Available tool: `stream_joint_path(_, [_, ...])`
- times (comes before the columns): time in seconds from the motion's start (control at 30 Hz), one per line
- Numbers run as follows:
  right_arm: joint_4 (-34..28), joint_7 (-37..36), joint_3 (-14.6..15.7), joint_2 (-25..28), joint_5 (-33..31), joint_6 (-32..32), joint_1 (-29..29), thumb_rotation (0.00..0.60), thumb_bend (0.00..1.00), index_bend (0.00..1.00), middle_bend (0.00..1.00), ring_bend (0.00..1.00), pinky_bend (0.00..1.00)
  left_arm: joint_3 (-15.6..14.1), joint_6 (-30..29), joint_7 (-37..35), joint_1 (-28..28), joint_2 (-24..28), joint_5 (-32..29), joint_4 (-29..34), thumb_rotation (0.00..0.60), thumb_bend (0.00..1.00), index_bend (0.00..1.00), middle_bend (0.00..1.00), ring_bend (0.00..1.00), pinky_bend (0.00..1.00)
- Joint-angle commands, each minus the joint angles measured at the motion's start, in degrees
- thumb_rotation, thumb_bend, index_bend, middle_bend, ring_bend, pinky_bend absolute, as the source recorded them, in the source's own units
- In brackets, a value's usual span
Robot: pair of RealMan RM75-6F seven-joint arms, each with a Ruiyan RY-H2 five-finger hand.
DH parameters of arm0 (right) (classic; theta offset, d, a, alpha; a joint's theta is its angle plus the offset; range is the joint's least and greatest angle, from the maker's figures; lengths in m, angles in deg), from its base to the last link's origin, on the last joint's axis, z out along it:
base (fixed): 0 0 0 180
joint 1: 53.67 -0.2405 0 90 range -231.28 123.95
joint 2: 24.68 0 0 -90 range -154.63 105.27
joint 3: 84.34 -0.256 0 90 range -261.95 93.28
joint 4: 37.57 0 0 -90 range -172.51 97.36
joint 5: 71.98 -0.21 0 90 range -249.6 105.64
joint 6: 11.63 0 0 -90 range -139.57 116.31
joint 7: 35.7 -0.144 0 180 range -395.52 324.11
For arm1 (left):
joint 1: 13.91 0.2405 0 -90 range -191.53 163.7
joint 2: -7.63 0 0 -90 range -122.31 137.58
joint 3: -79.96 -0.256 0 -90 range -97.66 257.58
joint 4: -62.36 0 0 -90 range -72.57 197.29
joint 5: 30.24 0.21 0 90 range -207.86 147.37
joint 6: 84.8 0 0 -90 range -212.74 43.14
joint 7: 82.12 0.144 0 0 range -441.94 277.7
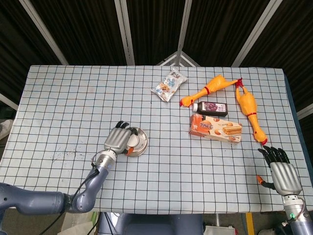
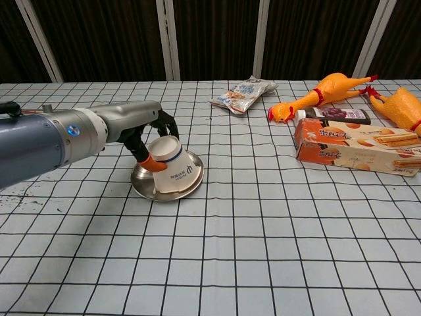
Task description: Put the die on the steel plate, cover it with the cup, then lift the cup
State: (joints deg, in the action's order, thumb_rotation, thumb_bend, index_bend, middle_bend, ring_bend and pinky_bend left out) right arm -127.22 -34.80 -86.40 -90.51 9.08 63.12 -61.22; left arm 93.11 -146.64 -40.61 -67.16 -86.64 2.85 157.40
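Note:
A white paper cup (image 2: 174, 170) sits upside down and tilted on the small steel plate (image 2: 145, 185), its rim on the plate and its base leaning toward the left. My left hand (image 2: 135, 129) grips the cup near its base from the left side. From above, the left hand (image 1: 116, 139) covers most of the cup (image 1: 131, 142), and the plate (image 1: 141, 139) shows to its right. The die is not visible in either view. My right hand (image 1: 282, 172) is held above the table's near right edge, fingers spread, holding nothing.
Right of centre lie a snack box (image 2: 358, 146), a dark bottle (image 2: 339, 114) and two rubber chickens (image 2: 325, 91) (image 1: 248, 108). A snack bag (image 2: 245, 95) lies at the back middle. The checked cloth covers the table.

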Motion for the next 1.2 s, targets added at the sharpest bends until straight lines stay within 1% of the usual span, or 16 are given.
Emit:
stream_joint_path(0.03, [0.0, 0.0, 0.0, 0.0, 0.0, -0.1, -0.1, 0.6, 0.26, 0.17, 0.11, 0.08, 0.0, -0.1, -1.3, 0.6, -0.3, -0.2, 0.5, -1.5, 0.6, 0.5, 0.52, 0.41, 0.13, 0.07])
stream_joint_path(0.2, [0.1, 0.0, 0.1, -0.1, -0.1, -0.4, -0.1, 0.6, 0.26, 0.17, 0.11, 0.08, 0.0, -0.7, -3.6, 0.8, -0.5, -2.0, 3.9, -5.4, 0.6, 0.5, 0.51, 0.41, 0.13, 0.07])
stream_joint_path(0.33, [0.0, -0.3, 0.2, -0.1, 0.1, -0.7, -0.3, 0.6, 0.26, 0.17, 0.11, 0.08, 0.0, -2.3, -5.0, 2.8, -0.9, -3.5, 6.4, -8.3, 0.6, 0.5, 0.51, 0.4, 0.13, 0.07])
stream_joint_path(0.43, [0.0, -0.3, 0.2, -0.2, 0.2, -0.7, -0.3, 0.6, 0.26, 0.17, 0.11, 0.08, 0.0, -2.9, -5.2, 3.1, -0.9, -4.5, 7.8, -9.4, 0.6, 0.5, 0.5, 0.4, 0.13, 0.07])
stream_joint_path(0.67, [-0.1, -0.9, 0.3, 0.0, 0.1, -0.9, -0.3, 0.6, 0.26, 0.17, 0.11, 0.08, 0.0, -2.6, -2.4, 2.3, -0.7, -5.0, 6.5, -8.2, 0.6, 0.5, 0.51, 0.41, 0.13, 0.07])
stream_joint_path(0.83, [-0.1, -1.1, 0.3, 0.1, 0.3, -0.8, -0.4, 0.6, 0.26, 0.16, 0.11, 0.08, 0.0, -0.9, 0.4, -2.8, -0.1, -4.8, 6.9, -6.2, 0.6, 0.5, 0.51, 0.41, 0.13, 0.07])
stream_joint_path(0.93, [-0.1, -1.1, 0.3, 0.1, 0.3, -0.8, -0.4, 0.6, 0.26, 0.17, 0.11, 0.08, 0.0, -0.7, 2.3, -4.9, 0.2, -4.2, 7.2, -5.1, 0.6, 0.5, 0.52, 0.41, 0.13, 0.06])
stream_joint_path(1.1, [-0.2, -0.8, 0.4, 0.1, 0.4, -0.9, -0.4, 0.6, 0.26, 0.17, 0.11, 0.08, 0.0, 0.2, 6.7, -8.7, 0.7, -2.2, 4.1, -2.3, 0.6, 0.5, 0.52, 0.41, 0.13, 0.05])
stream_joint_path(1.2, [-0.3, -0.7, 0.5, 0.0, 0.5, -0.9, -0.4, 0.6, 0.26, 0.17, 0.11, 0.08, 0.0, 0.1, 7.2, -9.2, 0.6, -1.5, 4.0, -2.1, 0.6, 0.5, 0.52, 0.41, 0.13, 0.05])
